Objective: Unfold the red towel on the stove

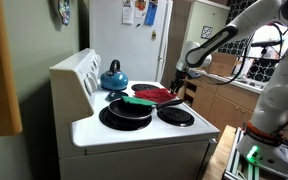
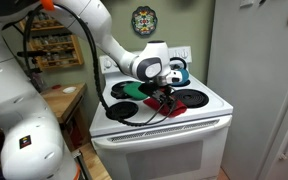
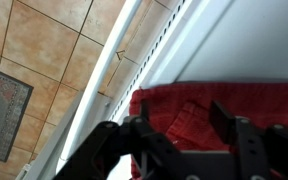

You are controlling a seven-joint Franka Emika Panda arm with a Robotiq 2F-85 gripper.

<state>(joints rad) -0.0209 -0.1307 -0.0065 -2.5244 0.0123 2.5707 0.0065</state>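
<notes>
Black fingers [image 3: 227, 122] of the gripper [image 3: 184, 128] stand apart on either side of the red towel's [image 3: 259, 100] edge; whether they pinch it cannot be told. In an exterior view the towel lies on the stove [image 1: 134, 140] top, just beside a green cloth [image 1: 136, 100] over a black pan [image 1: 124, 112]. A blue kettle [image 1: 113, 75] sits on a back burner.

Blue kettle [image 1: 113, 76] behind black pan [image 1: 127, 110], refrigerator [image 1: 134, 45] beyond.
</notes>
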